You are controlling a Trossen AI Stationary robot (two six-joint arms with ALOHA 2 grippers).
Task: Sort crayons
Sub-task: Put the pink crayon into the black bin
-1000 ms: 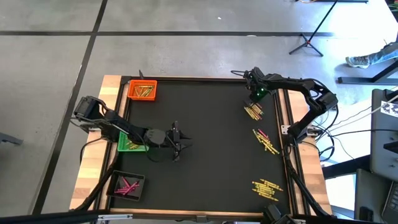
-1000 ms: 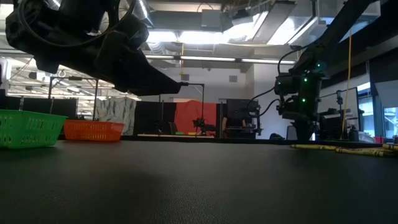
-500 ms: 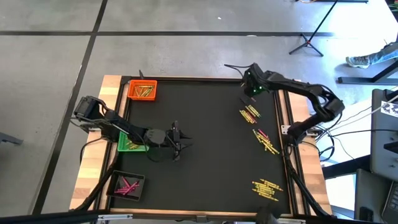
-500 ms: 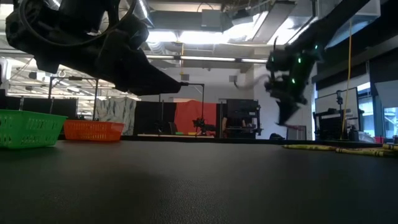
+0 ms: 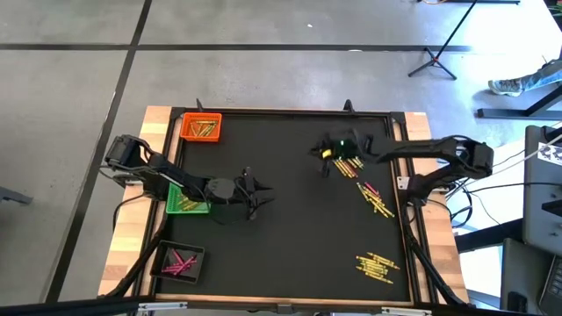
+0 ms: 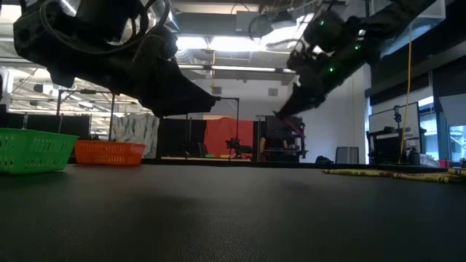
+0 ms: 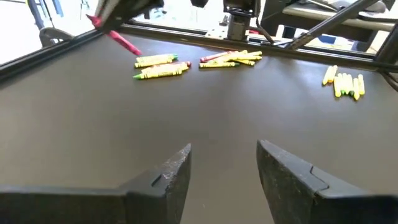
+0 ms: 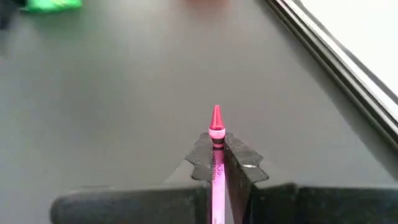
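The black tabletop (image 5: 290, 228) sat in a pale wooden frame on a grey floor crossed by dark lines. In the low view the room behind showed ceiling lights, a red panel and dark stands. Three trays stood along the left edge: an orange tray (image 5: 201, 127) with gold crayons, a green tray (image 5: 186, 201) and a black tray (image 5: 178, 261) with pink ones. Loose crayons (image 5: 376, 201) lay in clusters down the right side, mostly yellow with a few pink, and another group (image 5: 375, 266) lay near the front right corner.

The left hand (image 5: 255, 195) hung just over the middle of the tabletop beside the green tray, its fingers (image 7: 163, 180) spread with nothing between them. The right arm reached in from the right edge, and the right hand (image 5: 327, 156) was held above the tabletop, left of the nearest cluster. Its fingers were pressed on a pink crayon (image 8: 215, 155), the tip poking out past them.

In the high view that hand was dark and smeared, so the crayon could not be made out there. In the low view the left arm filled the upper left, and the crayons showed only as a thin yellow line (image 6: 393, 175) at the right.
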